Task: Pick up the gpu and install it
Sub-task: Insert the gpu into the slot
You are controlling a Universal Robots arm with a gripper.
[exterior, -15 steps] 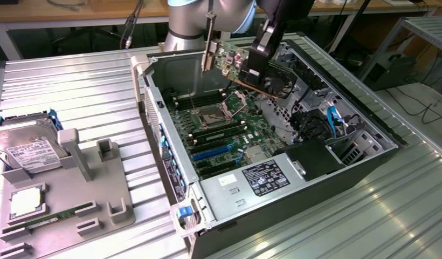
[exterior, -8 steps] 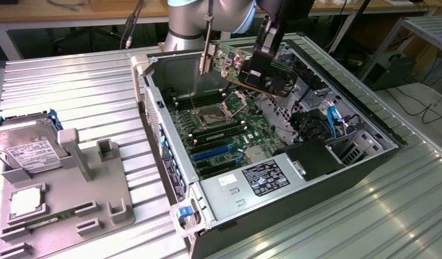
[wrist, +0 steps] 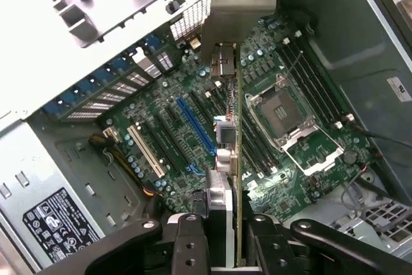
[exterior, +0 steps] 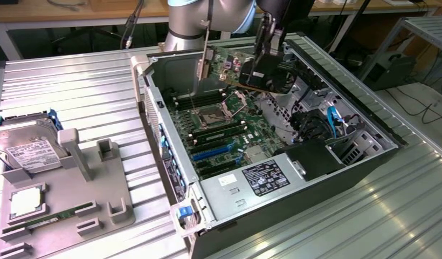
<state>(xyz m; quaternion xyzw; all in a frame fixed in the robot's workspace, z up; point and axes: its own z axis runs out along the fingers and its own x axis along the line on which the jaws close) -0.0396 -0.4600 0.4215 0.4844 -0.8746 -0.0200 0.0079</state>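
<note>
You're holding the gpu (exterior: 225, 62) above the open computer case (exterior: 160, 124), with the gripper (exterior: 248, 73) clamped on it.
To the exterior view's left of the case, a grey holder (exterior: 98, 183) carries the hard drive (exterior: 30, 151) and a memory stick (exterior: 45, 220). Over the case's far end, the gpu hangs on edge, clear of the motherboard (exterior: 228, 135), its silver bracket toward the exterior view's left. Your gripper's fingers (wrist: 187, 236) pinch the board.

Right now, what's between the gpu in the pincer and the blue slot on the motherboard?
Nothing: in the wrist view the gpu, held in the pincer, hangs over the motherboard, with only open air between it and the blue slot.
</note>
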